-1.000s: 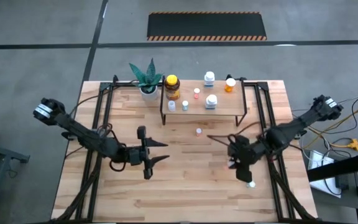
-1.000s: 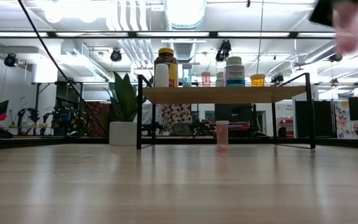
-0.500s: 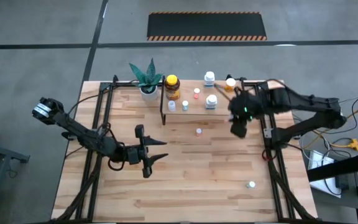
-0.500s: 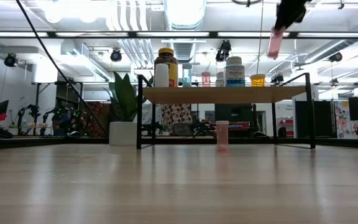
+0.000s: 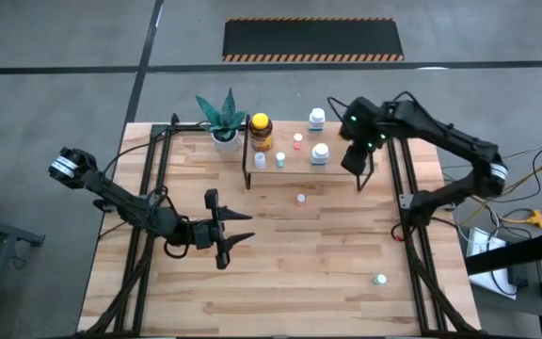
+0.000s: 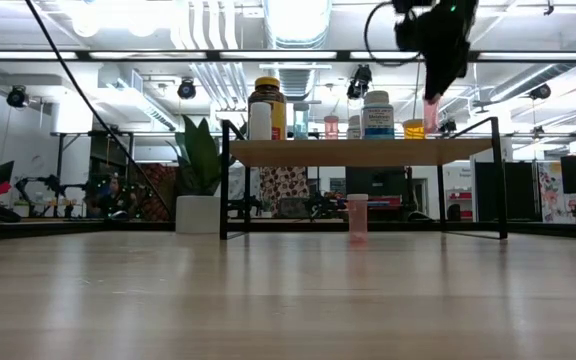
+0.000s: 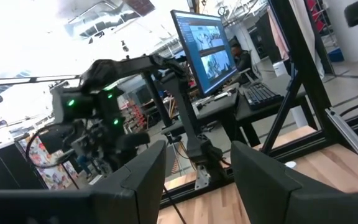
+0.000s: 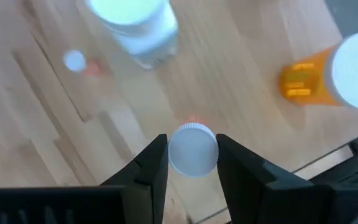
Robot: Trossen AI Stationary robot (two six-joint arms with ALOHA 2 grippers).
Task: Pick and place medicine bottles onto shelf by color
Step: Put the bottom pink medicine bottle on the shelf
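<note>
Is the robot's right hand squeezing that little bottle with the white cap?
Touching. In the right wrist view both dark fingers press against the small white-capped bottle, no gap either side.

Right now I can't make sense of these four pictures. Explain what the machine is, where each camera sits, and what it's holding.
It is a two-armed robot at a wooden table. One camera looks straight down, one sits at table-top height, and one rides on each wrist.

The right gripper is above the right end of the shelf, shut on a small pink bottle with a white cap.

The left gripper waits over the table's left half, open and empty.

Several bottles already stand on the shelf, including an amber bottle with a yellow cap. A potted plant stands beside it. Two more small bottles stand on the table.
</note>
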